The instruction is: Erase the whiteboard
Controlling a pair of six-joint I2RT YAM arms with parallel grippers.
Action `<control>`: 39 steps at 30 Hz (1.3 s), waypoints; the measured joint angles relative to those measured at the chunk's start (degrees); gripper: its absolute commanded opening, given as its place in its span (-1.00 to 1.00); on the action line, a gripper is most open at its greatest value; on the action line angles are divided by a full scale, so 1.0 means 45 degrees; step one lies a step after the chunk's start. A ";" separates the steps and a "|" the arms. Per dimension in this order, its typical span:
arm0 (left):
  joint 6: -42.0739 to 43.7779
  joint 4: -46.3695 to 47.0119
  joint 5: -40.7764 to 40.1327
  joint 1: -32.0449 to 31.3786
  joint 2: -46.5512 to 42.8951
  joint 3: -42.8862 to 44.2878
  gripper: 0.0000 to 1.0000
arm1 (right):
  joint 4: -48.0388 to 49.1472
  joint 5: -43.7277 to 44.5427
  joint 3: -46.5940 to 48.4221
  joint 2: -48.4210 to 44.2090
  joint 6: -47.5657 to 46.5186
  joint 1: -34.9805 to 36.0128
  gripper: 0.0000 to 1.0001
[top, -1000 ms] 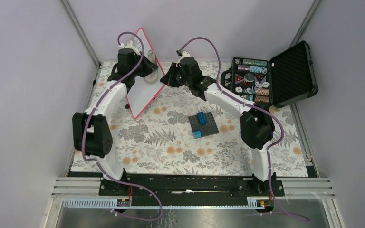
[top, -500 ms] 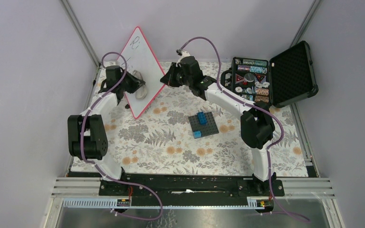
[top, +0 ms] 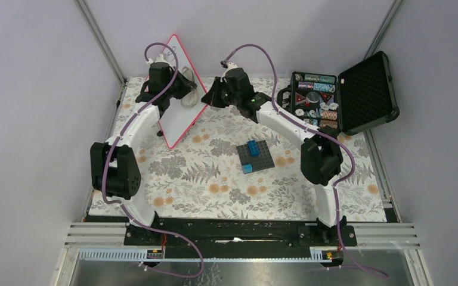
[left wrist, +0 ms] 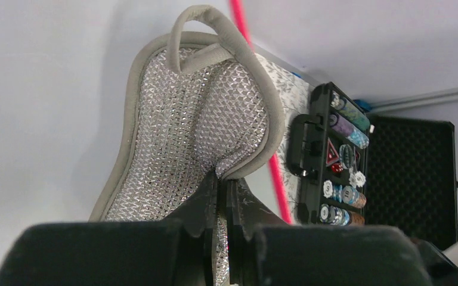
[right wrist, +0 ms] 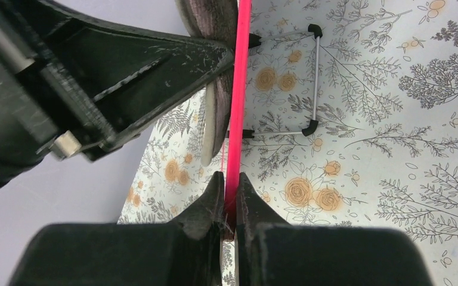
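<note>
The whiteboard, white with a red-pink frame, stands tilted on edge at the back left of the mat. My right gripper is shut on its right frame edge; the right wrist view shows the pink frame pinched between my jaws. My left gripper is shut on a silver mesh wiping pad with a grey border and presses it on the white board face. The pad shows edge-on in the right wrist view. The left arm hides only part of the black writing at the top.
A dark brick baseplate with blue bricks lies mid-mat. An open black foam-lined case of poker chips stands at the back right, also in the left wrist view. A wire stand lies behind the board.
The left gripper with the pad swept down-left across the board half a second ago, baring black writing at the top, and has now moved back up over the upper board.
</note>
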 measured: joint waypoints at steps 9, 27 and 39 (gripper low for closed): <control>-0.0767 0.1151 0.0879 0.0282 0.0029 -0.0442 -1.00 | -0.0180 0.0029 0.0155 0.0112 0.0005 -0.0019 -1.00; -0.2191 0.1554 0.1263 0.4561 0.4605 0.0389 -1.00 | 0.0005 -0.0899 0.0359 0.0141 0.0131 -0.0068 -1.00; -0.1234 0.1355 -0.0058 0.2356 0.2793 0.1078 -1.00 | 0.0141 -0.1229 0.0267 0.0160 0.0233 -0.0180 -1.00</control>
